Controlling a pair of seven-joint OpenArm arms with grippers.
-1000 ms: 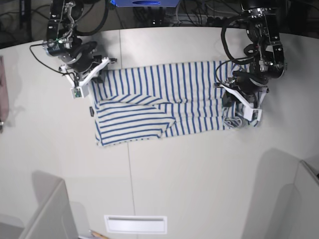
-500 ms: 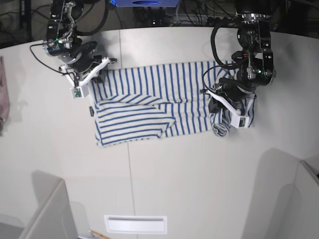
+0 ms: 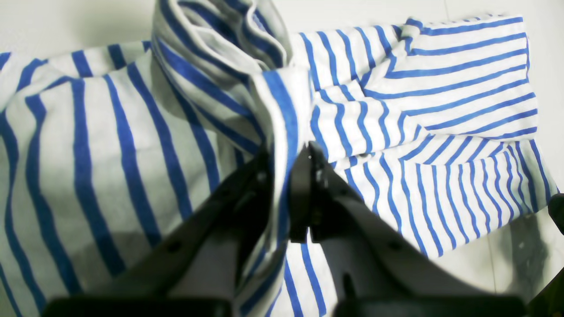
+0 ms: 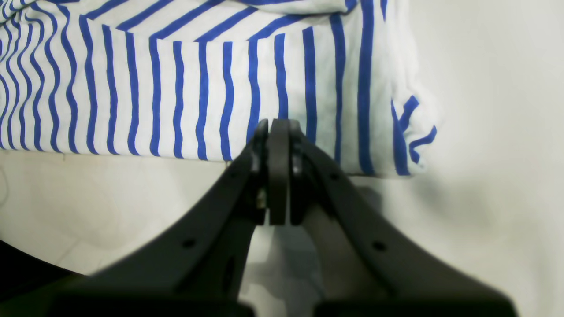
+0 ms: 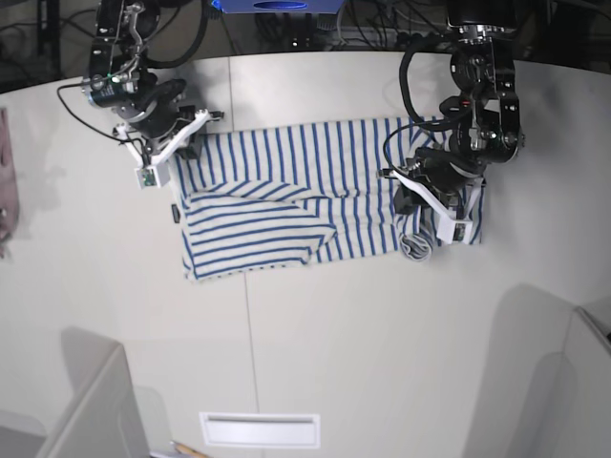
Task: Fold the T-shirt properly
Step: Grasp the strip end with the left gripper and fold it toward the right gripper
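Note:
The white, blue-striped T-shirt [image 5: 286, 191] lies spread across the table [image 5: 334, 315], its left half folded over itself. My left gripper [image 5: 412, 205] hovers over the shirt's right end. In the left wrist view this gripper [image 3: 291, 158] is shut on a raised fold of the T-shirt [image 3: 440, 110], and a loose roll of cloth hangs beyond the fingertips. My right gripper [image 5: 179, 145] sits at the shirt's far left corner. The right wrist view shows it [image 4: 275, 130] shut, tips over the edge of the T-shirt [image 4: 176, 88], with no cloth visible between the fingers.
A pinkish cloth [image 5: 8, 181] lies at the table's left edge. A white slotted plate [image 5: 260, 429] is set into the front of the table. Grey partitions stand at the front left [image 5: 95, 410] and front right [image 5: 573, 382]. Cables run along the back.
My left gripper has carried the shirt's right end leftward, lifting and bunching it over the body. The right arm has stayed put.

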